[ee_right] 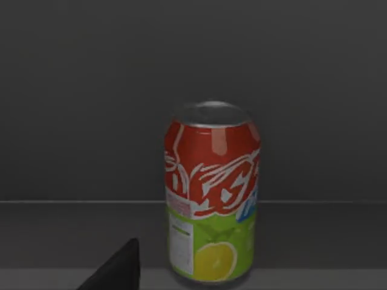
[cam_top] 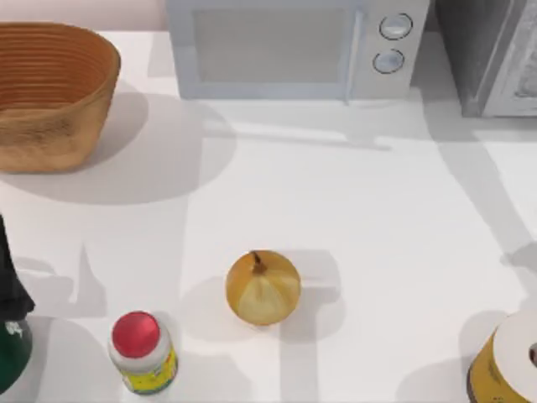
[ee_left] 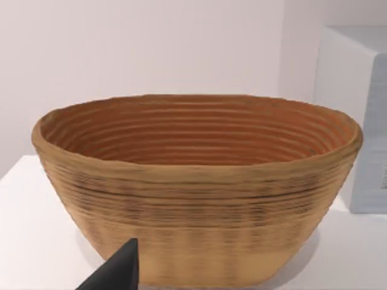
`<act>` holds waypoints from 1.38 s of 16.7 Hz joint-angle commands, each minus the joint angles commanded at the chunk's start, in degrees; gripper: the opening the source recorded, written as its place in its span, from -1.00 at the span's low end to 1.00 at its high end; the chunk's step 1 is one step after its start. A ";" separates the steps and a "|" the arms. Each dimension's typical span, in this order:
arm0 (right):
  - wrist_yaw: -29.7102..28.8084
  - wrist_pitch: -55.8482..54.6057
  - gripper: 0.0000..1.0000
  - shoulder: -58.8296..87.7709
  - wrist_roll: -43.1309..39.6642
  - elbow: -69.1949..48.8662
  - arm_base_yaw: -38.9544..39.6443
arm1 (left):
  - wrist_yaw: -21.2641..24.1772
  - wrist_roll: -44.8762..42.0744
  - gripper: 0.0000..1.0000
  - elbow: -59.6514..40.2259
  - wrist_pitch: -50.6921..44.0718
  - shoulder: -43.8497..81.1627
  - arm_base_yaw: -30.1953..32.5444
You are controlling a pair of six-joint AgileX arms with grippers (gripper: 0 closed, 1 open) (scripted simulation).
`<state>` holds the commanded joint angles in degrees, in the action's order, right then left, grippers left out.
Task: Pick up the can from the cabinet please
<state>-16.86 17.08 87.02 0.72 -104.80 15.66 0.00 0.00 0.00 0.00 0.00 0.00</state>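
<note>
Inside the dark cabinet, the can stands upright near the shelf edge; jaws' state untellable.

Left pincer fingertip dark, pointed; right pincer fingertip likewise.

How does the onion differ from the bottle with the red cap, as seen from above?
The onion is round, golden brown, with a short dark stem on top; the bottle is white, with a yellow label and a red cap. The onion looks wider than the bottle. The onion lies nearer the table's middle, the bottle toward its left. Both rest on the white table.
</note>
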 joint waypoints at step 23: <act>0.08 -0.41 1.00 19.12 -0.10 -18.32 -0.46 | 0.00 0.00 1.00 0.00 0.00 0.00 0.00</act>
<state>-16.79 16.67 106.14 0.63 -123.12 15.20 0.00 0.00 0.00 0.00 0.00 0.00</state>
